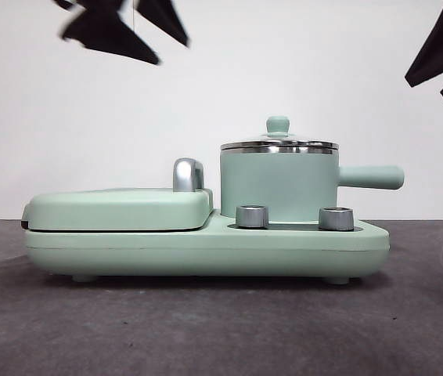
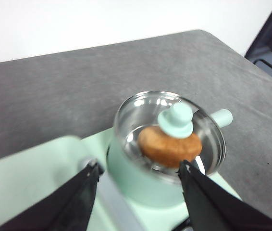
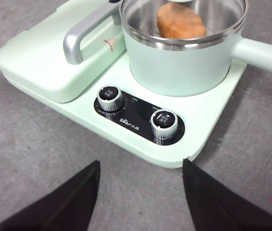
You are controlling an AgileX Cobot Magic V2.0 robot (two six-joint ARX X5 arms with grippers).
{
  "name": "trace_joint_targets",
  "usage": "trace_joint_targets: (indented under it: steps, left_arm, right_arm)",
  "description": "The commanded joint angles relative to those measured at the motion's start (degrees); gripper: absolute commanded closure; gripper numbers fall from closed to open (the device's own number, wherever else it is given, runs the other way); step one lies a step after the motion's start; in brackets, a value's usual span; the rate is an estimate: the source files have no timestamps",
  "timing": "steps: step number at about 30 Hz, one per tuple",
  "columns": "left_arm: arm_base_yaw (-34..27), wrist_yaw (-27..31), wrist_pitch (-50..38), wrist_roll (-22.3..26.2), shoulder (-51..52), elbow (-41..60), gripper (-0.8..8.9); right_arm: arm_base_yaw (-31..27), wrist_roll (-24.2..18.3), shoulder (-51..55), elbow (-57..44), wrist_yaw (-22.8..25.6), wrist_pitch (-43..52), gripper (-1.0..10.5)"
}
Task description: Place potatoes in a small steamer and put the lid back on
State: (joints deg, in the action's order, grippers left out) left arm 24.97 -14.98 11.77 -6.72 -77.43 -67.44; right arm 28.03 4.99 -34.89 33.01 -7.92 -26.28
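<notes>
Sitting lidded, 1 steamer (image 1: pixel 279 186) holds 1 potato (image 2: pixel 169 146), 2 knobs (image 3: pixel 164 121) in front.

The steamer (image 1: pixel 278 186) wall hides the potato in the front view.

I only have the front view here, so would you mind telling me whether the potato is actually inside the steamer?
Observer: Yes, the potato lies inside the steamer, seen through the glass lid.
Operator: Thank you. Is either end effector holding anything?
Observer: No, the left end effector is open above the steamer, holding nothing.
Operator: And the right one?
Observer: The right end effector is open too, above the table in front of the two dials.
</notes>
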Motion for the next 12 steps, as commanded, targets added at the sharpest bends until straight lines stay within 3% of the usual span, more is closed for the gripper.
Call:
trace_joint_targets:
  steps: [1, 12]
  left_arm:
    - [-0.98, -0.17, -0.20, -1.33, 5.01, 6.38, 5.37]
    - [-2.58, -0.11, 4.04, -6.25, 26.18, 25.03, 5.37]
  right_arm:
    - [0.35, 0.63, -0.17, 0.04, -0.22, 0.22, 6.8]
    - [0.35, 0.63, -0.20, 0.04, -0.22, -2.73, 6.8]
